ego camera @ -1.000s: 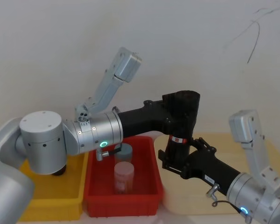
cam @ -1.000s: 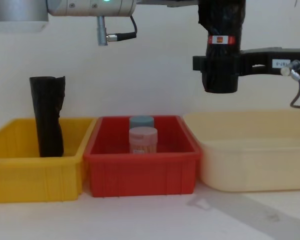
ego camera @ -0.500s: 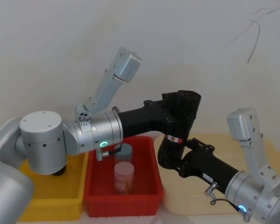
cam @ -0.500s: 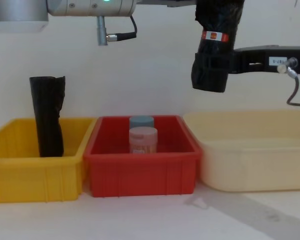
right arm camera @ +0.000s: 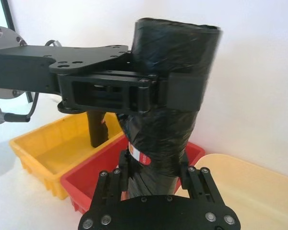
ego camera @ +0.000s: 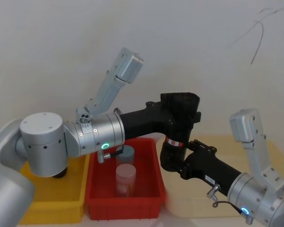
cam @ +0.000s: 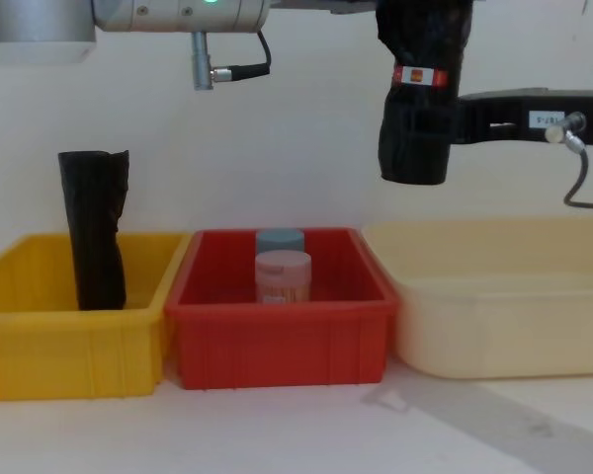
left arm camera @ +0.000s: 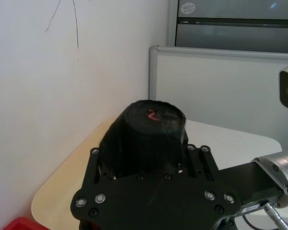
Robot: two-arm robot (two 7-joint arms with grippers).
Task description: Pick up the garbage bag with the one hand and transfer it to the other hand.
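Observation:
The garbage bag (cam: 415, 138), a black roll with a red-and-white label band (cam: 420, 75), hangs upright in the air above the gap between the red and cream bins. My left gripper (ego camera: 180, 116) reaches in from the left and is shut on the bag's upper part (right arm camera: 175, 52). Coming in from the right, my right gripper (ego camera: 173, 163) is shut on the lower part, just under the label. In the right wrist view its fingers (right arm camera: 185, 167) press both sides of the roll below the left gripper (right arm camera: 168, 98). In the left wrist view I see the bag's end (left arm camera: 146, 129).
A yellow bin (cam: 69, 346) at the left holds a taller black roll (cam: 94, 227) standing upright. The red bin (cam: 277, 341) in the middle holds two lidded jars (cam: 282, 276). At the right sits a cream bin (cam: 504, 326). A white wall stands close behind.
My right gripper has gone from open around the bag's lower part to shut on it. The bag has tilted, its lower end shifting left and slightly up.

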